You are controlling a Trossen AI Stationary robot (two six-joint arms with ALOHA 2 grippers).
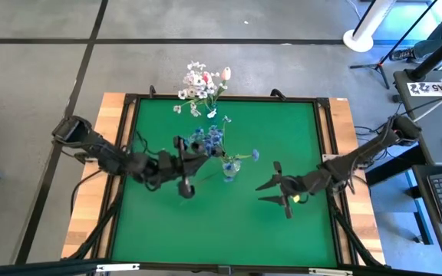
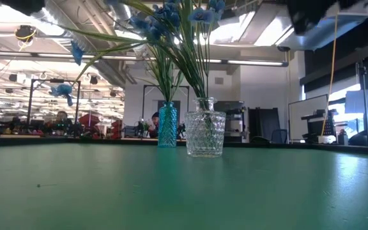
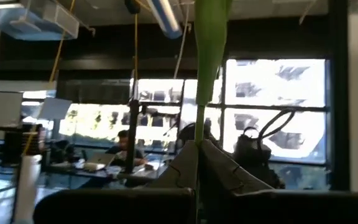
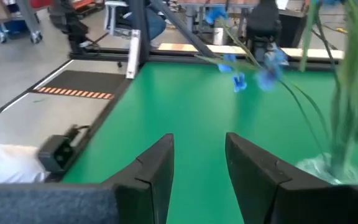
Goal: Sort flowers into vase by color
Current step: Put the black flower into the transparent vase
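Left pincer (image 1: 192, 156) pinches blue flower stem (image 3: 199, 127) above vase (image 1: 229, 166)

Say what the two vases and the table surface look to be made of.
Clear vase: likely cut or pressed glass, transparent with a diamond-faceted pattern. Blue vase: seemingly tinted glass, translucent turquoise, glossy. Table surface: looks like a green mat or felt, with a slight sheen.

The low view's top edge cuts off the blue flowers (image 2: 171, 16).
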